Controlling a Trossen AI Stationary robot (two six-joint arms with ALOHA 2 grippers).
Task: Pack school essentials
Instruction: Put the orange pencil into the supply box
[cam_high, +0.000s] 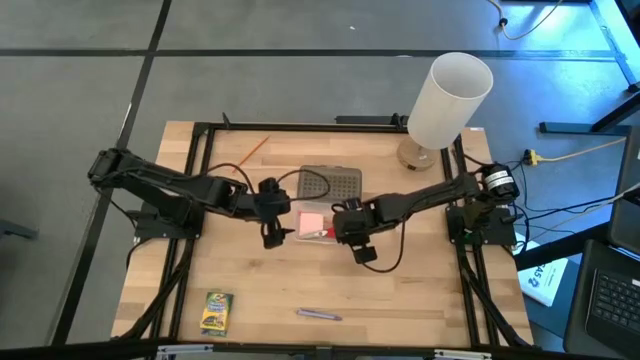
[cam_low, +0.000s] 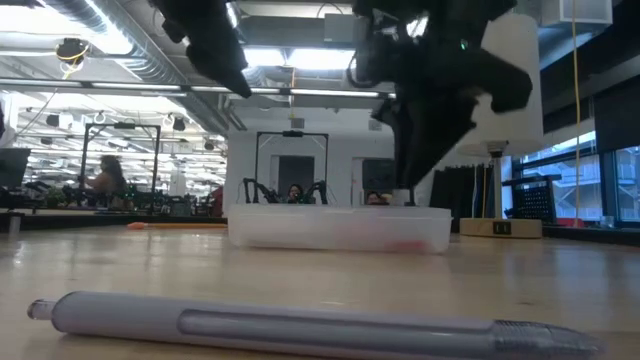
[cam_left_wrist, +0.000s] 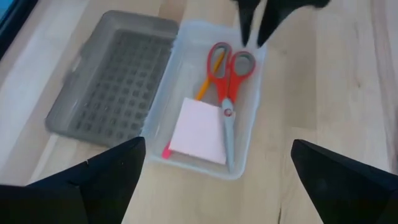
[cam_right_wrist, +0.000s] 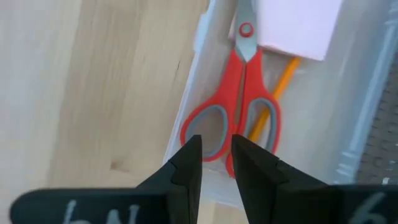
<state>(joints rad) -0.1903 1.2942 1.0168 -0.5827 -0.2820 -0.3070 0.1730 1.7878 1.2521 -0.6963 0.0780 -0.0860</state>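
One white cylinder (cam_high: 449, 98) stands at the table's (cam_high: 420, 290) far corner. One clear case (cam_left_wrist: 249, 127) holds one scissors (cam_left_wrist: 227, 81), one pink sticky-note pad, one pencil (cam_left_wrist: 208, 84). Another pencil (cam_high: 252, 152), crayon box (cam_high: 215, 311) and pen (cam_high: 318, 314) lie outside. Left gripper (cam_high: 277, 233) wide; right gripper (cam_right_wrist: 216, 163) narrow, empty, above scissors.

At the centre of the high view a case (cam_high: 313, 224) sits on the table (cam_high: 400, 290), with its lid (cam_high: 331, 182) lying open just above it. Inside the case lie scissors (cam_left_wrist: 225, 87), a sticky-note pad and a pencil (cam_left_wrist: 208, 78) under the scissors. Another pencil (cam_high: 252, 151) lies toward the upper left. A crayon box (cam_high: 215, 311) sits at lower left, a pen (cam_high: 318, 314) at lower centre, and a cylinder (cam_high: 447, 100) stands at upper right.
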